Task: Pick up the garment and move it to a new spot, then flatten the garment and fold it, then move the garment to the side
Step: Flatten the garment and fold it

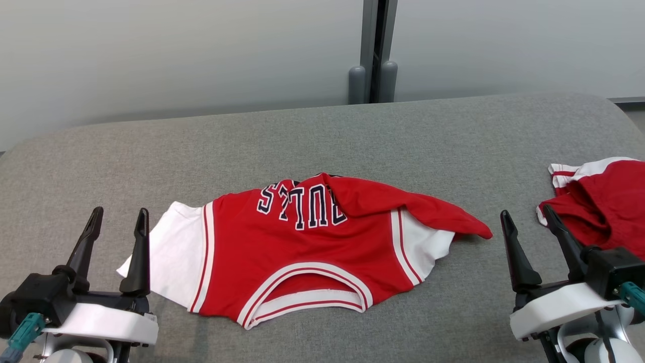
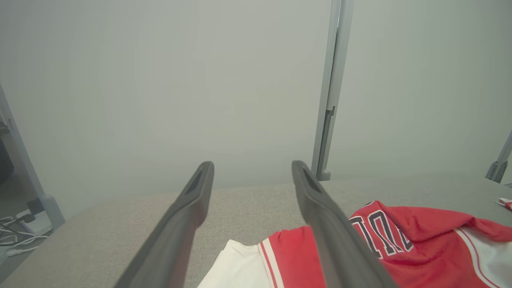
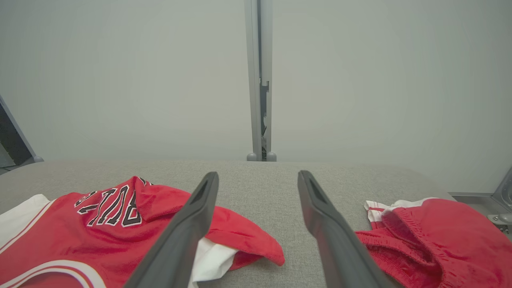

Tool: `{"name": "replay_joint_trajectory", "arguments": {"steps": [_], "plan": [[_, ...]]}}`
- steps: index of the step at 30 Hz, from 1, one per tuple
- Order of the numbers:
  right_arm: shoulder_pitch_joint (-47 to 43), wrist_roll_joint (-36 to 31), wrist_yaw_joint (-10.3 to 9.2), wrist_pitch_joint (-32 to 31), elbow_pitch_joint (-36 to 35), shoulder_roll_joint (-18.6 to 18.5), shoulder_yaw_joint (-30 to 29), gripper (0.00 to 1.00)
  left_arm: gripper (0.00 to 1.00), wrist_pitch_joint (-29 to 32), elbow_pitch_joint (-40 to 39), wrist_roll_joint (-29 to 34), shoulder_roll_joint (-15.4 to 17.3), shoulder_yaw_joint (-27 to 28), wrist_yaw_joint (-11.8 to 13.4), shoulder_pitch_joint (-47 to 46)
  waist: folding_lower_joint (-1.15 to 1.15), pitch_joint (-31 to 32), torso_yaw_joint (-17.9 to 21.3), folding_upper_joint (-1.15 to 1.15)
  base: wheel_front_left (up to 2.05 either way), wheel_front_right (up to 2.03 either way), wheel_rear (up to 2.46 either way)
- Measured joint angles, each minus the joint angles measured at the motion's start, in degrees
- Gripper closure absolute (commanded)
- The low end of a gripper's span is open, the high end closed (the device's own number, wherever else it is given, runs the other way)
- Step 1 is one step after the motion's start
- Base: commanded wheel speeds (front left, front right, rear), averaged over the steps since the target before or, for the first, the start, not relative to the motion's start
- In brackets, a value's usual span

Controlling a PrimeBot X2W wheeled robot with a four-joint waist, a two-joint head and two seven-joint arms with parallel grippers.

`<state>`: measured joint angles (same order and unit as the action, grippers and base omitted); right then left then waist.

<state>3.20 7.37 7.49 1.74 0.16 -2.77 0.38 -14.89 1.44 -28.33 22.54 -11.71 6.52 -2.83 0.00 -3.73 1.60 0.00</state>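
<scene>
The garment (image 1: 302,247) is a red jersey with white sleeves and dark lettering, lying rumpled on the grey padded table (image 1: 322,136), neck opening toward me and its far hem folded over. My left gripper (image 1: 119,214) stands open and empty at the jersey's left white sleeve. At the lower right my right gripper (image 1: 525,214) is open too, just off the jersey's right tip. The left wrist view shows the jersey (image 2: 400,248) beyond the left gripper (image 2: 253,165). In the right wrist view the jersey (image 3: 100,224) lies left of the right gripper (image 3: 258,176).
A second red and white piece of clothing (image 1: 604,196) lies bunched at the table's right edge, beside my right gripper, and shows at the right in the right wrist view (image 3: 436,232). A pale wall with a grey post (image 1: 375,50) stands behind the table.
</scene>
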Motion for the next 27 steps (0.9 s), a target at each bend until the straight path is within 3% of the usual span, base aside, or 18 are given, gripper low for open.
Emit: {"name": "replay_joint_trajectory", "arguments": {"steps": [11, 21, 27], "plan": [[1.76, -0.75, 0.00, -1.23, -1.45, -0.37, 3.12, 0.00, 0.00, 0.26, -0.19, -0.29, -0.43, -0.56, 0.03, -0.97, 0.00, -0.50, -3.75, 0.00, 0.00, 0.00, 0.00], [8.67, 1.54, 0.01, -6.77, 2.74, -2.43, 20.00, 0.00, 0.00, 0.22, -0.03, -0.15, -2.63, -2.11, -0.68, -4.24, 0.00, -2.51, -10.12, 0.00, 0.00, 0.00, 0.00], [13.85, 4.37, 0.01, -8.55, 10.12, -3.20, 31.73, 0.00, 0.00, 0.04, 1.69, 0.15, -4.86, -2.56, -1.98, -6.37, 0.00, -4.19, -16.00, 0.00, 0.00, 0.00, 0.00]]}}
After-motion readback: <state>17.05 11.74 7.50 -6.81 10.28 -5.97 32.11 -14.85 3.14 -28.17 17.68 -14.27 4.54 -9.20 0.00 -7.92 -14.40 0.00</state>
